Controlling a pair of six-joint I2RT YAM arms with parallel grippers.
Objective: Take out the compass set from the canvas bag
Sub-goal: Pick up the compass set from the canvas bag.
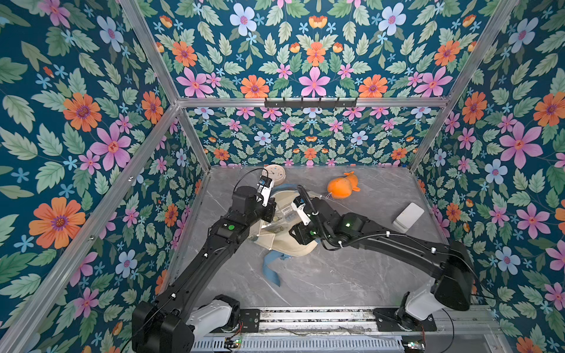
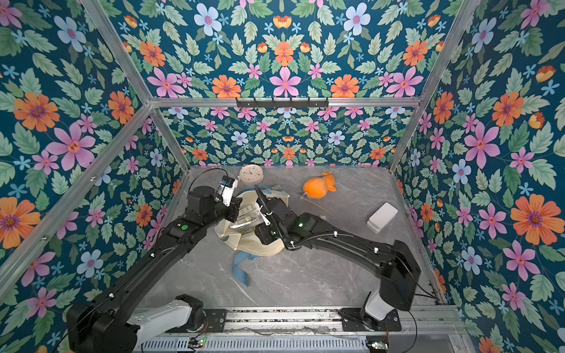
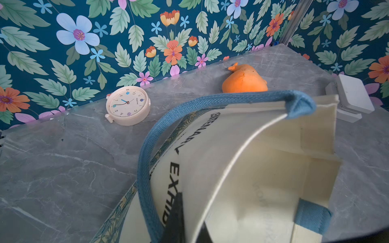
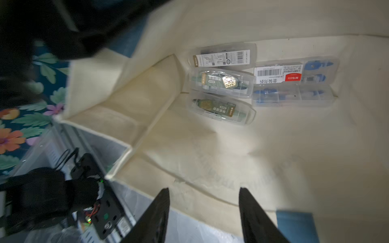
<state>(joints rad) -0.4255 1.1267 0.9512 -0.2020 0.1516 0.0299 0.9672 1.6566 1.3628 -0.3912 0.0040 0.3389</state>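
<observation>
— Cream canvas, dusty-blue straps: where did the canvas bag [image 1: 284, 244] lie?
— On the worktop [image 1: 351, 275], left of the middle and rather nearer the far edge. Its mouth gaped upward, so both top views looked into it.
— And the compass set?
— Inside. The right wrist view showed clear plastic cases [image 4: 221, 83] lying side by side on the inner cloth, some touching each other. I took the compass set to be among them, but I could not tell which case it was.
— What were the arms doing?
— The left gripper [image 1: 273, 214] sat at the bag's rim on the side towards the left edge. Its jaws were closed, and I judged them pinched on the canvas to hold the mouth wide, though the pinch itself was hidden. The right gripper [image 4: 204, 189] hung in the mouth with its jaws parted and nothing between them, near the cases but not touching them.
— So which step was that?
— The reach-in, I'd say: bag opened, nothing picked yet.
— What did the next move call for?
— Choosing one case, bringing the parted jaws down across its narrow width, then closing on it. The plastic looked slick and the neighbours crowded it, so the approach wanted to be square. The lift wanted to go straight out through the mouth, clear of the loose strap [image 1: 272, 269]
</observation>
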